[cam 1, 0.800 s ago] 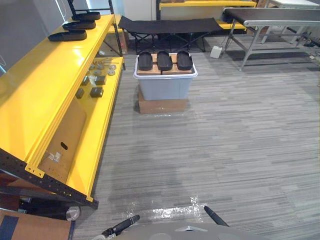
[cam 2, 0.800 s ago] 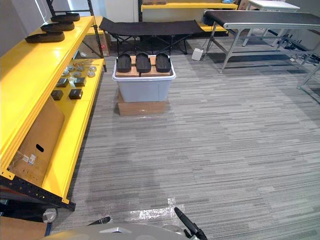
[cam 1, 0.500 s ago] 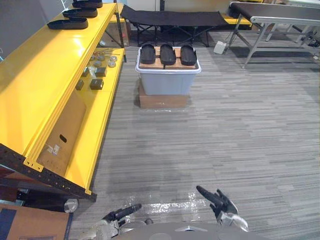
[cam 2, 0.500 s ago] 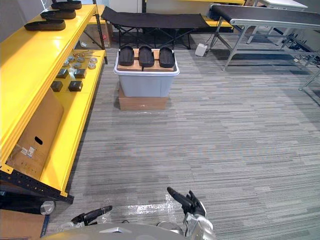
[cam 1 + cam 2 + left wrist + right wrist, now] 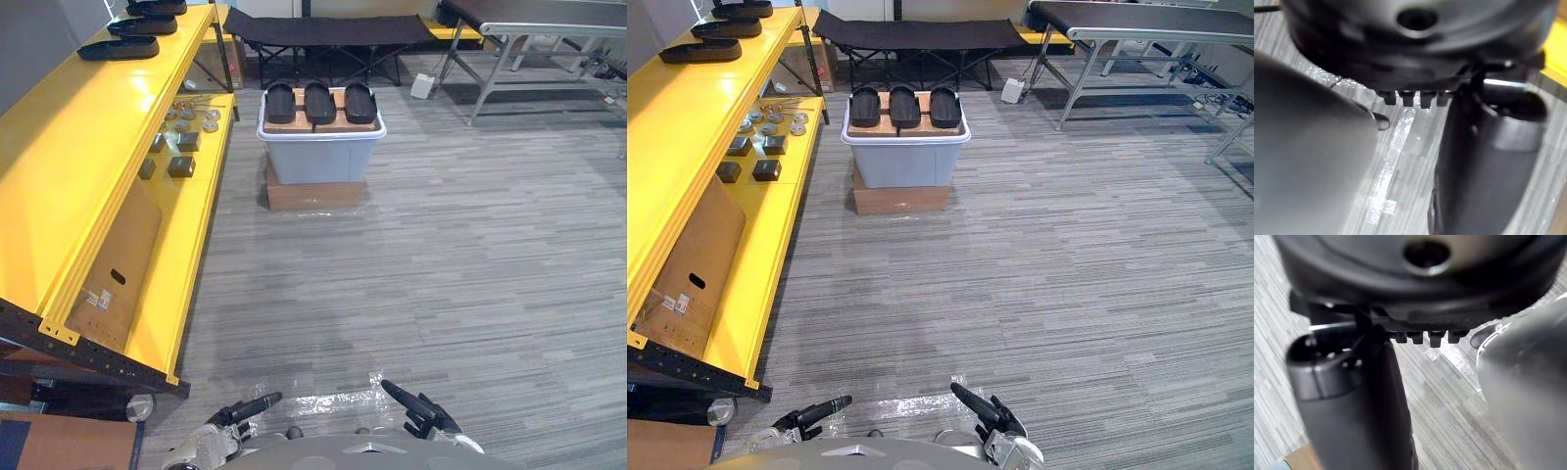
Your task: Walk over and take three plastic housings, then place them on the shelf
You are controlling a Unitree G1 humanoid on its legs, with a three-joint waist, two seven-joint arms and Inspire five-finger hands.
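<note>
Black oval plastic housings [image 5: 319, 102] lie well beyond the straight, empty fingers of the left hand [image 5: 231, 416] and right hand [image 5: 423, 411].

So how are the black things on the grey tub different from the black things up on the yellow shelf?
The tub housings sit side by side on a wooden board, lengthwise away from the robot; the shelf housings lie crosswise, one behind another. The tub ones are low near the floor; the shelf ones are on the yellow shelf's top. Both are three black oblong shells.

Dark slender left robot hand [image 5: 240, 411], matching dark right robot hand [image 5: 423, 413]
</note>
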